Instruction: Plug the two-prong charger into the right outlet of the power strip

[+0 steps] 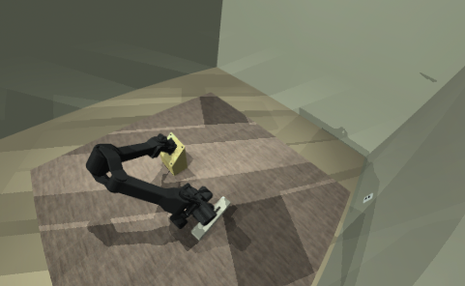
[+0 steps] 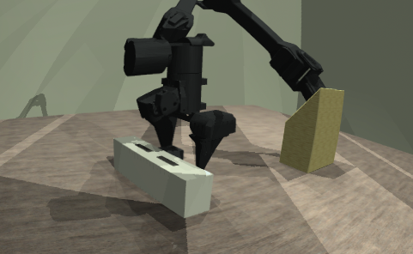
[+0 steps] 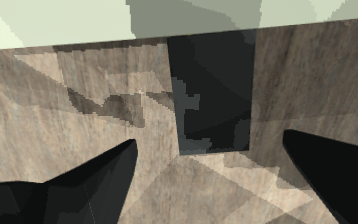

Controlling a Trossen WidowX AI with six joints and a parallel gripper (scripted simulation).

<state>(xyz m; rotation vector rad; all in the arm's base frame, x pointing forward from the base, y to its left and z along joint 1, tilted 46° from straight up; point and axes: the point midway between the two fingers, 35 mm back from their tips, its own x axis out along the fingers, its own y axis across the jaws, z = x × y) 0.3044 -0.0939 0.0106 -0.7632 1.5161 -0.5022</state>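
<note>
The pale power strip (image 1: 202,231) (image 2: 152,180) (image 3: 55,20) lies on the table with two dark slots on top, seen in the exterior view. A dark block, seemingly the charger (image 2: 173,151) (image 3: 215,90), is beside the strip's long side, on the arm's side. No prongs can be made out. My gripper (image 2: 183,158) (image 3: 208,141) points down and is open wide, with nothing held. In the wrist view its fingertips are on either side of the block's near end, with space at both sides. In the top view the wrist hides the fingertips.
A yellow slanted block (image 1: 180,164) (image 2: 327,129) stands at the arm's base end. A small white wall plate (image 1: 367,197) is on the right wall. The strip is close in front of the fingers. The arm's shadows fall across the table.
</note>
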